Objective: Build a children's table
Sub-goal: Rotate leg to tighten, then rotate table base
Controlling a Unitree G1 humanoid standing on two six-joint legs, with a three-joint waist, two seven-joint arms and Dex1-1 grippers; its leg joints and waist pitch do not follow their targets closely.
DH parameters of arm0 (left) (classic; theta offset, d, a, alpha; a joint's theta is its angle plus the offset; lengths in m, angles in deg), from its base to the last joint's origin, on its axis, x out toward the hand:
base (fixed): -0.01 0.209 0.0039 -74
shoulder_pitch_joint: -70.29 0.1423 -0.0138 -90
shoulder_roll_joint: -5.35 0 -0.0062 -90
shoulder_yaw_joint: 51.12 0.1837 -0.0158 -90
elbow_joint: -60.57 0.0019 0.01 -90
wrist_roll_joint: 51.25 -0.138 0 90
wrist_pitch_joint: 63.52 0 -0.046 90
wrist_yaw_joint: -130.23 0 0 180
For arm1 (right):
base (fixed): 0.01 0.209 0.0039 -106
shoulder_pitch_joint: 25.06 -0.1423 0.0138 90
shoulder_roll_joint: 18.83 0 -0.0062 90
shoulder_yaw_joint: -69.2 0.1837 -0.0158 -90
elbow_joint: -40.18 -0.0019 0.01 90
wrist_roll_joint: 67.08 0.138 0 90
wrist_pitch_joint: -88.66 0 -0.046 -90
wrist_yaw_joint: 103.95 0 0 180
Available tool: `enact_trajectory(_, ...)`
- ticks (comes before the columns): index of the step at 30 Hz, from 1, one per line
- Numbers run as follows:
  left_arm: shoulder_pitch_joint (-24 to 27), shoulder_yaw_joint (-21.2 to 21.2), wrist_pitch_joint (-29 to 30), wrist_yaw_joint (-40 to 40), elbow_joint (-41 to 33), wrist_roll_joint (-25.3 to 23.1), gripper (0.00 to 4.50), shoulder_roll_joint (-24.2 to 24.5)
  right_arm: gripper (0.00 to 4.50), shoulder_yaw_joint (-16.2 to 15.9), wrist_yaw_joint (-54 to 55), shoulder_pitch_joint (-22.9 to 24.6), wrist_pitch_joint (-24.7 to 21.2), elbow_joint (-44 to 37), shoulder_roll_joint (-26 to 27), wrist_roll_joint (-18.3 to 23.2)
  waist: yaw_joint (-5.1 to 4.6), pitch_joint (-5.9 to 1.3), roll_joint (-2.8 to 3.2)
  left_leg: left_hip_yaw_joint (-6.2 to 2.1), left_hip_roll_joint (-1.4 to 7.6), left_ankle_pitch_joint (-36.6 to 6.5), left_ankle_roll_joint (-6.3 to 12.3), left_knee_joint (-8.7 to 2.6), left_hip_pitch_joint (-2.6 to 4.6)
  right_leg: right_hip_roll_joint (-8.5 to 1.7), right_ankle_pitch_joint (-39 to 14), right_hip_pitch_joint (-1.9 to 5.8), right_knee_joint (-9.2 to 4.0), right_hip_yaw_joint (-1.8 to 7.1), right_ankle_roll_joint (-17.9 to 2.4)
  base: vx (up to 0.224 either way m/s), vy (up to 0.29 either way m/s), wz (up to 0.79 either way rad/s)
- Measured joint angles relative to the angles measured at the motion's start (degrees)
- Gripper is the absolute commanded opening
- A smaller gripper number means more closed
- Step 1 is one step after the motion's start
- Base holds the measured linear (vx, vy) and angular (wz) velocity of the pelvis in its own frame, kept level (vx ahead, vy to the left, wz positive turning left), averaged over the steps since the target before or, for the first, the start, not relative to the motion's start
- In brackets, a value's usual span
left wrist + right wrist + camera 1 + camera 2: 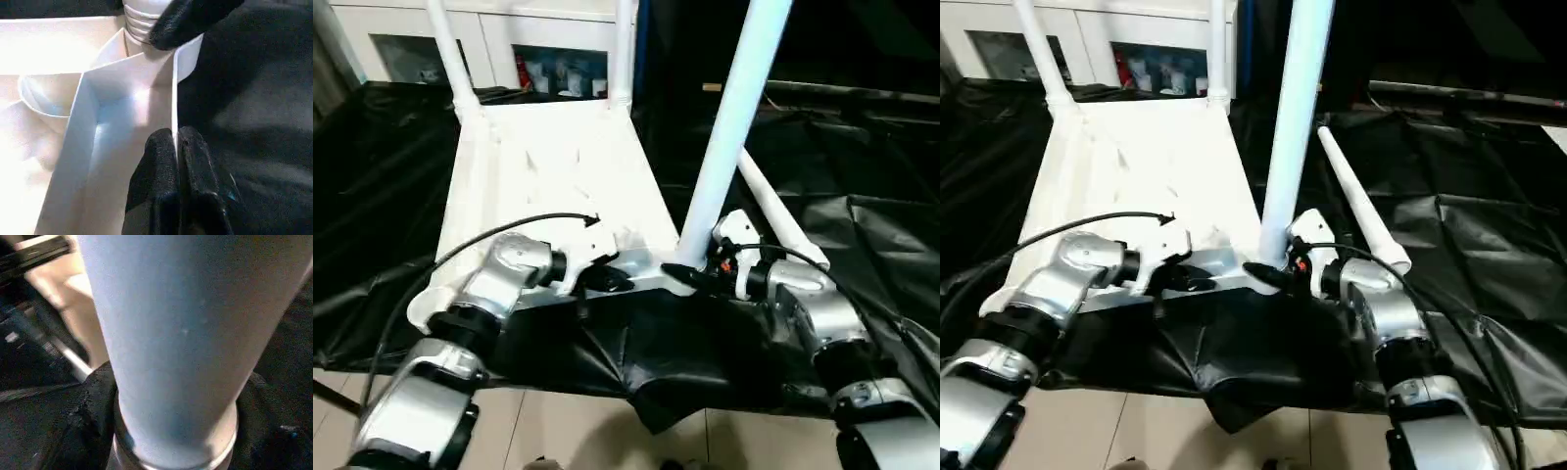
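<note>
From my seat the tabletop [548,176] lies upside down on the bench [862,235], which is draped in black sheeting, and I count two legs already standing in the far corner sockets: the far left leg [450,54] and the far right leg [624,49]. A third leg [734,117] stands upright at the near right corner, its ridged end entering the socket there, so I judge this leg is being seated right now, though I cannot tell whether it is fully home. The fourth leg [783,220] lies loose on the sheeting just beside the tabletop's right edge, and the near left socket [46,98] looks empty, so by my reckoning the job is a little past halfway: finish this leg, then fit the last one. My left tool [177,147] is pinched tight on the thin near wall of the tabletop, steadying it. My right tool [1273,272] sits at the foot of the third leg, one black finger on each side of the tube as the right wrist view shows; I read that as a grip around the leg, but how firm it is I cannot tell. As for containers, the only ones are the corner sockets: three carry a leg, one seems bare. Behind the bench stands a white cabinet [509,49] with small items behind its glass, too small to name.
</note>
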Motion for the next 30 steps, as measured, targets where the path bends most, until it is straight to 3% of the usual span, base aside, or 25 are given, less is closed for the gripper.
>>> enact_trajectory(5, -3.25, -0.92, 3.36, -12.31, 5.00, -1.47, 0.00, -6.23, 2.72, 5.00, 22.09, -4.23, -0.06, 6.48, 6.68, -0.08, -0.93, -0.03, -0.01, 0.00, -0.18, -0.13, -0.31, 0.01, 0.11, 0.00, 0.05, 0.11, 0.00, 0.06, 0.07, 0.000, 0.000, 0.00)
enact_trajectory(8, -4.40, -1.21, 5.08, -16.66, 6.16, -1.91, 0.00, -8.76, 2.72, 6.33, 30.37, -6.68, 0.08, 9.27, 8.64, -0.15, -1.19, -0.04, 0.00, -0.02, -0.22, -0.13, -0.30, 0.00, 0.06, 0.00, 0.04, 0.10, -0.01, 0.05, 0.09, 0.000, 0.000, 0.00)
enact_trajectory(10, -4.57, -1.26, 5.54, -17.92, 6.16, -2.25, 0.00, -9.51, 2.72, 6.33, 31.97, -7.25, 1.24, 10.32, 9.01, -1.43, -1.22, -0.06, 0.01, -0.02, -0.21, -0.08, -0.21, 0.00, 0.03, 0.00, 0.00, 0.09, -0.03, 0.05, 0.15, 0.000, 0.000, 0.00)
enact_trajectory(11, -4.63, -1.26, 5.72, -18.25, 6.16, -2.32, 0.00, -9.75, 3.07, 6.33, 32.20, -7.39, 1.92, 10.81, 9.03, -2.14, -1.21, -0.08, -0.02, -0.02, -0.21, -0.01, -0.10, 0.00, 0.00, 0.00, 0.00, 0.09, -0.05, 0.06, 0.14, 0.000, 0.000, 0.00)
enact_trajectory(14, -4.67, -1.26, 5.74, -18.36, 6.16, -2.38, 0.00, -9.86, 3.44, 6.32, 32.19, -7.40, 3.65, 11.46, 9.04, -2.65, -1.21, -0.09, -0.04, -0.01, -0.21, 0.03, 0.02, 0.00, -0.03, -0.08, 0.02, 0.07, -0.05, 0.10, 0.10, 0.000, 0.000, 0.00)
enact_trajectory(25, -9.71, -4.38, 5.62, -28.83, 13.86, -2.14, 0.00, -12.76, 3.47, 6.30, 34.77, -4.26, 8.54, 8.93, 9.06, -3.34, -2.24, 0.00, -0.01, -0.01, -0.26, 0.00, 0.13, -0.04, -0.33, -0.01, 0.07, -0.30, -0.04, 0.08, -0.03, 0.000, 0.000, 0.00)
enact_trajectory(30, -12.70, -7.35, 0.44, -35.21, 19.58, -1.07, 0.00, -13.87, 3.47, 8.00, 36.14, -1.33, 9.02, 6.88, 8.51, -3.12, -2.56, 0.00, 0.01, -0.01, -0.30, -0.09, 0.47, 0.10, -1.41, 0.00, 0.03, -1.38, 0.11, 0.10, -0.11, 0.000, 0.000, 0.00)
